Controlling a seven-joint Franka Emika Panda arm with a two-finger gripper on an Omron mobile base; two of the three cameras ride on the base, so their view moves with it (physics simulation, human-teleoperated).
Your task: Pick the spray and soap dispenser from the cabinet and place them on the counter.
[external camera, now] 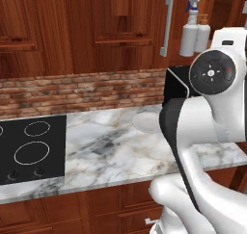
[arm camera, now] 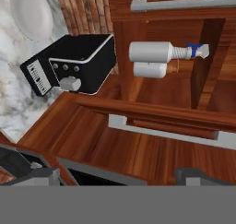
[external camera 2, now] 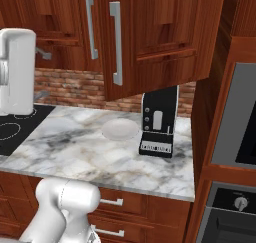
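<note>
Nearest the camera in the hand view, the tool (arm camera: pixel 117 177) shows its two dark tips set wide apart with nothing between them, so it is open and empty, short of the cabinet (external camera: pixel 120 21) opening. Below lies the marble table (external camera: pixel 111 146) with the black cooktop (external camera: pixel 29 149) at its left, a white plate (external camera 2: pixel 120 129) and a black coffee machine (external camera 2: pixel 159 122) toward the right. Farther off, on the shelf inside the open cabinet, the spray (external camera: pixel 189 33) and the soap dispenser (external camera: pixel 202 35) stand side by side, touching or nearly so, the spray on the left. The step in hand looks like the reach for the first bottle; it would go best taking the spray by its body, clear of the dispenser, and steering past the open door. The hand view looks straight into the shelf, rolled so the bottles appear sideways; the right base view gives the door's outer face and handles (external camera 2: pixel 116 42), hiding the bottles.
</note>
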